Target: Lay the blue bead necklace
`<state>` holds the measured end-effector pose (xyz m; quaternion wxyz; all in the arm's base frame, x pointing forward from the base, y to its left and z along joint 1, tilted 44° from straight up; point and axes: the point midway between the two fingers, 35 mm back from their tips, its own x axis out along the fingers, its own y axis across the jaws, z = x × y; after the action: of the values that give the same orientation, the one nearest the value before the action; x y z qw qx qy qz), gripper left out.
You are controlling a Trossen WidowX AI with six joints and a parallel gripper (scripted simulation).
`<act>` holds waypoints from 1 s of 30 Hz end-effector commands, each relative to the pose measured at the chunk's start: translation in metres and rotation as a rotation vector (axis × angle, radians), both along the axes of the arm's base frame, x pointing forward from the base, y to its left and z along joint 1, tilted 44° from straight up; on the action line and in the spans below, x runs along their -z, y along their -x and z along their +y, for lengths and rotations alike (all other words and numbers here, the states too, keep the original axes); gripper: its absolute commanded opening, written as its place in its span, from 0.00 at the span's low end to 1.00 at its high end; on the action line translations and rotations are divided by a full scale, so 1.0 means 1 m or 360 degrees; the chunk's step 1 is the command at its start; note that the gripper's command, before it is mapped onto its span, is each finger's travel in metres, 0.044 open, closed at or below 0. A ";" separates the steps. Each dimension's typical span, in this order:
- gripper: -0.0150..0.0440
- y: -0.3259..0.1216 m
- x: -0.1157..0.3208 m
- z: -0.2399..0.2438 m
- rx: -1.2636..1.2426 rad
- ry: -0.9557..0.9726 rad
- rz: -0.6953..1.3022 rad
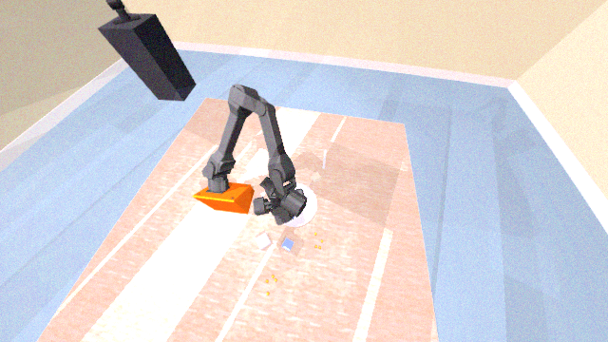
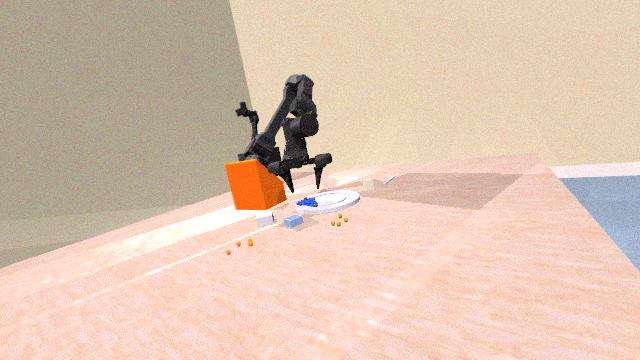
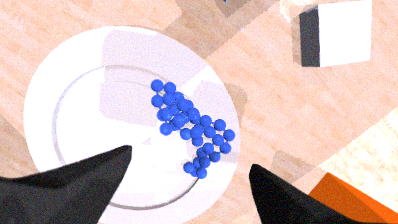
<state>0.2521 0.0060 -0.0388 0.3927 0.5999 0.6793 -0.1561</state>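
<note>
The blue bead necklace point(image 2: 307, 202) point(image 3: 192, 122) lies bunched right of centre in the wrist view, the fingers point(image 2: 318, 179) wide and empty.

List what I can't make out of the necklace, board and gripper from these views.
- Top: the blue bead necklace, hidden under the gripper.
- Wrist: the near edge of the round bead board, partly hidden by the gripper.
- Exterior: individual beads, too small and bunched.
</note>
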 end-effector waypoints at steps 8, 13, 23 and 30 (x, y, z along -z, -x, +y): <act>0.90 0.000 0.007 0.006 -0.0016 0.0006 -0.0009; 0.90 0.001 0.013 0.012 -0.0015 0.0004 -0.0005; 0.90 0.003 0.024 0.024 -0.0014 -0.0004 0.0002; 0.90 0.003 0.027 0.027 -0.0014 -0.0006 0.0004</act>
<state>0.2512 0.0306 -0.0641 0.3961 0.5953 0.6822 -0.1526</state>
